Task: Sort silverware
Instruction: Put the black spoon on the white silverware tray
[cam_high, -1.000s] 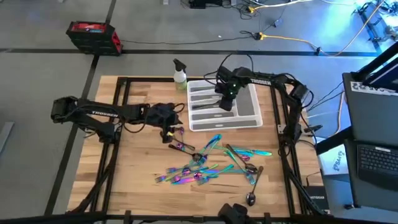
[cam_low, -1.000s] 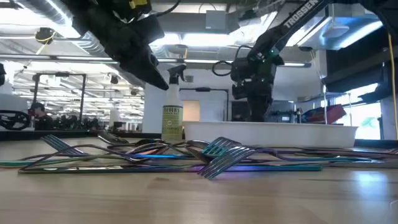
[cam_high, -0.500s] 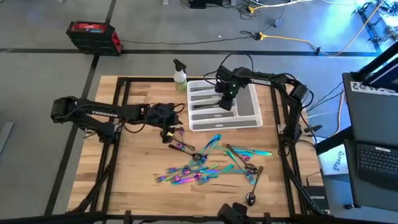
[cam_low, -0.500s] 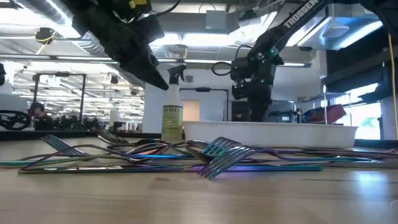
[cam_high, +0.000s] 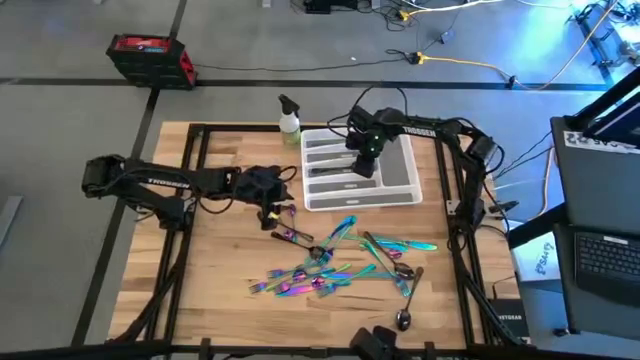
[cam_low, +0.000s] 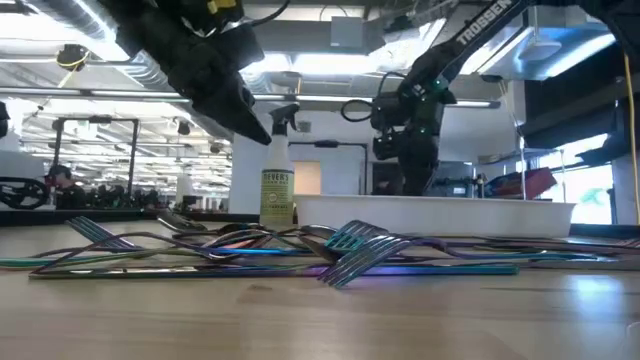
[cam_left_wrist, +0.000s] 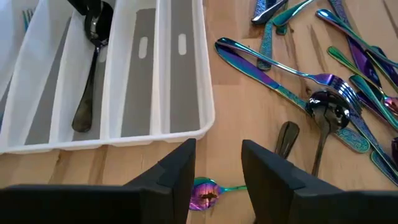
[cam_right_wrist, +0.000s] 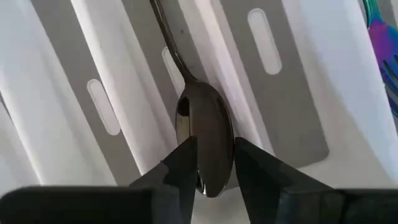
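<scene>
Right gripper (cam_right_wrist: 210, 163) low over the tray (cam_high: 405, 180), fingers (cam_right_wrist: 180, 167) narrowly parted on either side of the bowl of a dark spoon (cam_right_wrist: 204, 134); whether pressing it or just clear, cannot tell. Spoon lying flat in one of the long slots, handle running away along the slot floor. Seen from the left wrist, same spoon (cam_left_wrist: 90, 68) in a slot near the middle of the tray (cam_left_wrist: 186, 74), bowl end under the right gripper (cam_left_wrist: 84, 5). From above, right gripper (cam_high: 364, 160) over the tray's middle slots, arm reaching in from the table's right edge. In the low view, right gripper (cam_low: 405, 150) dipping behind the tray's front wall (cam_low: 430, 212).

Left gripper (cam_left_wrist: 216, 171) hanging above the table (cam_high: 230, 290) just off the tray's left corner, fingers (cam_left_wrist: 177, 171) moderately apart, nothing between them. One rainbow spoon (cam_left_wrist: 208, 191) on the wood right below the gap. From above, left gripper (cam_high: 272, 200) left of the tray, at the upper edge of the scatter.

Most of the other silverware (cam_high: 340, 265) loose on the wood in front of the tray, forks, spoons and knives crossing each other in a tangle; one spoon (cam_high: 405, 318) apart, nearer the front edge. Same pile (cam_low: 300, 250) spread across the low view's foreground.

Spray bottle (cam_high: 289, 120) upright just beyond the tray's left rear corner.
</scene>
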